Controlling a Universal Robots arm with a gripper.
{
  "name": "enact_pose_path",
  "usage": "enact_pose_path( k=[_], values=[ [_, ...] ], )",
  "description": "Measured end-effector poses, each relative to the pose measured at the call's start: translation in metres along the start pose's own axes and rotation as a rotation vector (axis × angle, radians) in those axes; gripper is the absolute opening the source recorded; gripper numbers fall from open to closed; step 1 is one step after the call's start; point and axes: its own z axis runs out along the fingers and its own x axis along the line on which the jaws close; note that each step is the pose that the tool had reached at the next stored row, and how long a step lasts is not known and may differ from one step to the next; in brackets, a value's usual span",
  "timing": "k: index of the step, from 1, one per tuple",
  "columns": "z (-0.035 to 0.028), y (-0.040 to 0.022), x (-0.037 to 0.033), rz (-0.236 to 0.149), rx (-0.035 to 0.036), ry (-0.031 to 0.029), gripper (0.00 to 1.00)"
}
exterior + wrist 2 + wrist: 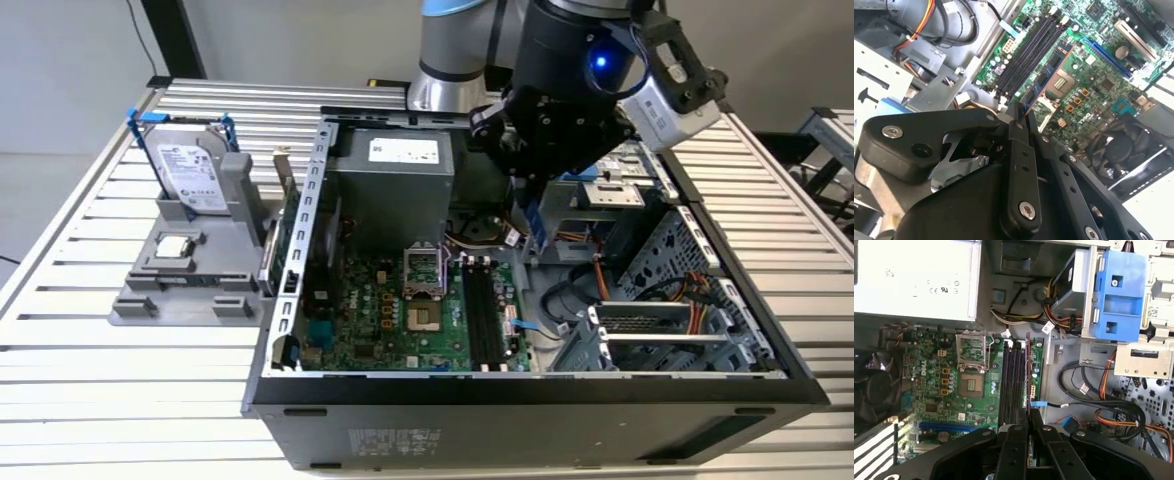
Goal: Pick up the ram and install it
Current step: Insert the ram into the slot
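**ram clamped over the memory slots**

the gripper (1029, 434) has its two black fingers (1013, 452) pressed together on one end of the ram (1028, 375). the stick juts out from between them over the open computer.

in the first wrist view the ram is seen edge-on, as a thin dark line with a reddish rim. it runs parallel to the black memory slots (1013, 382), along the side of the bank away from the processor socket (972, 385). whether it touches a slot i cannot tell. around it lie the green motherboard (939, 405), the grey power supply (914, 275) and a blue drive bracket (1119, 295) among bundled cables.

the second wrist view looks along the stick at a slant and shows what the first hides: its flat face, long and narrow, with a row of dark chips. it is about as long as the slots beyond it. this view also takes in the black fan (1134, 150).

the exterior view stands back. the arm's wrist hangs above the open case (534, 410), which sits on a slatted table (120, 400). right beside the case, toward the exterior view's left, a grey stand (200, 275) carries an upright hard drive (191, 175) and a small square chip (175, 248).
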Motion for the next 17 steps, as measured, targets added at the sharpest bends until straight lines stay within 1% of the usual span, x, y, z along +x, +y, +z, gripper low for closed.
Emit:
enact_pose_path(
  k=[2,3,12,13,17],
  values=[
    [0.0027,-0.0001,-0.0023,0.003,-0.0002,0.0042,0.0],
    [0.0042,-0.0002,-0.0032,0.005,-0.0002,0.0053,0.0],
    [0.0195,-0.0003,-0.0031,0.018,0.0001,0.0052,0.0],
    [0.0207,-0.0004,-0.003,0.019,0.0,0.0051,0.0],
    [0.0212,-0.0004,-0.003,0.019,0.0002,0.0052,0.0]
  ],
)
